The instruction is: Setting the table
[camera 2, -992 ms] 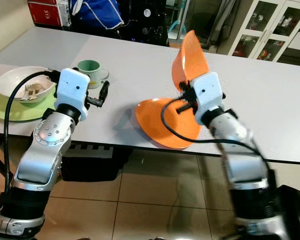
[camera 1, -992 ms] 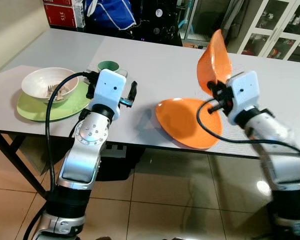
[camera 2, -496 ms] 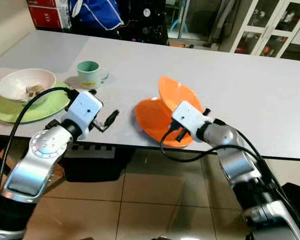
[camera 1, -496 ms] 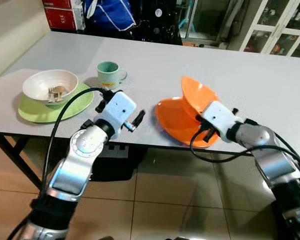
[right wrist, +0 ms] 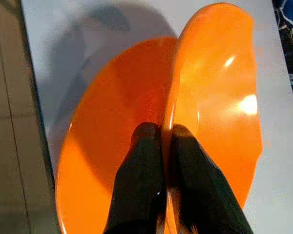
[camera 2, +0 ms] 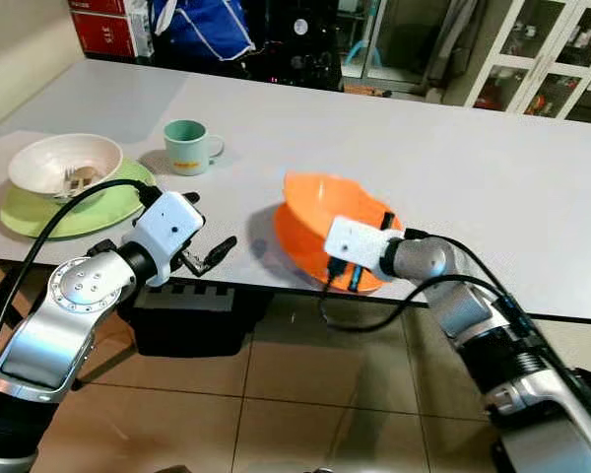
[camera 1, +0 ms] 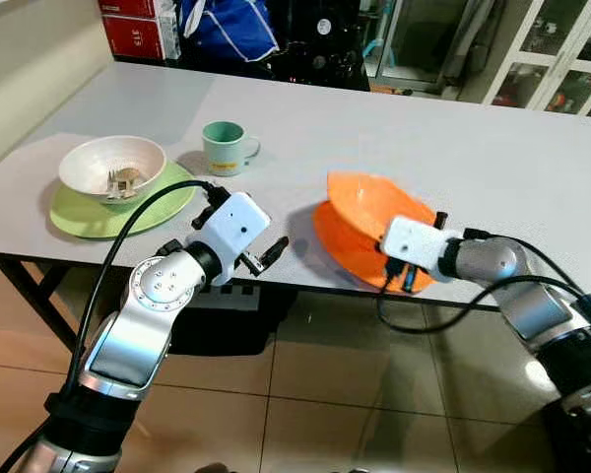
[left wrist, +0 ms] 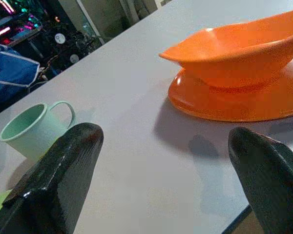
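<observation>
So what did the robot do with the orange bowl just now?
The right tool, shut on the orange bowl's rim, swung it down from upright in the air onto the orange plate. The left tool dropped lower. The mug stayed put.

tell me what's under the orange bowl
An orange plate lies under the orange bowl, near the table edge. The right end effector pinches the bowl's rim. The plate's middle is covered by the bowl.

Bowl [camera 1: 379, 202] on plate [camera 1: 350, 251]; mug [camera 1: 222, 148] left; bowl-and-plate set [camera 1: 113, 168] further left
</observation>
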`<state>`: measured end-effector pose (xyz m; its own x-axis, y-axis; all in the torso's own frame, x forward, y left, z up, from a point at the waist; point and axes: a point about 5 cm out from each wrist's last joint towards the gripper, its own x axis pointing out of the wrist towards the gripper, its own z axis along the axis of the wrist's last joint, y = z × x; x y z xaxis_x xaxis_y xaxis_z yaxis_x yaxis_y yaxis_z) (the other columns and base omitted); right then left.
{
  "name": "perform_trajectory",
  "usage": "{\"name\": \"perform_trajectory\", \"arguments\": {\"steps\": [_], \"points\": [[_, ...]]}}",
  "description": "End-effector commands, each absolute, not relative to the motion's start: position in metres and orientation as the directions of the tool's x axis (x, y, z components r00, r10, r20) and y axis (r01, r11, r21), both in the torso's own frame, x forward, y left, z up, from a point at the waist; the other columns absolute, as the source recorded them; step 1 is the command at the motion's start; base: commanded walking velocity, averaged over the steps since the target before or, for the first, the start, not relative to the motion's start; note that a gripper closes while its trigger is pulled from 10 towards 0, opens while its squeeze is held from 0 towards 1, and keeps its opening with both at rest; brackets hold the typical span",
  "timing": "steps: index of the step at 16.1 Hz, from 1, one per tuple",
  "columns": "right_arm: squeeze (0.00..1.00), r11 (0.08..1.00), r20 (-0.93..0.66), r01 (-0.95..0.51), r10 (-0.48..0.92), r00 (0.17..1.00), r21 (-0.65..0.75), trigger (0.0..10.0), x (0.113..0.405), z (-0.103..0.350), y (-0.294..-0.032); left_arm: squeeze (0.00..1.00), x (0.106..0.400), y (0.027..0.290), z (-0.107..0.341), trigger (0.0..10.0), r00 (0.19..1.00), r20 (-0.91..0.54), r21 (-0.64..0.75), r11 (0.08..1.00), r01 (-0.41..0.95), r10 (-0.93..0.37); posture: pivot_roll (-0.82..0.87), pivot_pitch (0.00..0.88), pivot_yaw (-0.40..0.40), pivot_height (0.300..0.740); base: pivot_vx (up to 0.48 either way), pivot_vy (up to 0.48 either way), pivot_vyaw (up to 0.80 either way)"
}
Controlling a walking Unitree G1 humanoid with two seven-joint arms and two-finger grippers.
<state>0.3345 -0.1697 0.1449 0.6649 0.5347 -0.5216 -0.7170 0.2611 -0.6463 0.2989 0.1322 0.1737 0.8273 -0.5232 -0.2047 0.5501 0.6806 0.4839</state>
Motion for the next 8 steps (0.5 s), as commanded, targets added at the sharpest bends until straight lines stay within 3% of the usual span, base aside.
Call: {"name": "perform_trajectory", "arguments": {"steps": [1,3,8], "points": [[0.0,0.215,-0.516,-0.702,0.541,0.664,-0.679,10.0,0.3368,0.1565,-0.1693,0.0,0.2946,0.1274,0.1745,10.0,0.805,-0.213,0.479,0.659,0.58,-0.553,0.02,0.0,-0.044,0.74,0.0,0.0,0.0],[0.0,0.163,-0.562,-0.725,0.528,0.637,-0.669,10.0,0.3341,0.1535,-0.1729,0.0,0.2918,0.1258,0.172,10.0,0.789,-0.235,0.471,0.643,0.604,-0.568,0.02,0.0,-0.045,0.74,0.0,0.0,0.0],[0.0,0.133,-0.585,-0.741,0.529,0.614,-0.658,10.0,0.3313,0.1534,-0.1738,0.0,0.2858,0.1221,0.1688,10.0,0.753,-0.267,0.443,0.617,0.65,-0.601,0.01,0.0,-0.044,0.74,0.0,0.0,0.0]]}}
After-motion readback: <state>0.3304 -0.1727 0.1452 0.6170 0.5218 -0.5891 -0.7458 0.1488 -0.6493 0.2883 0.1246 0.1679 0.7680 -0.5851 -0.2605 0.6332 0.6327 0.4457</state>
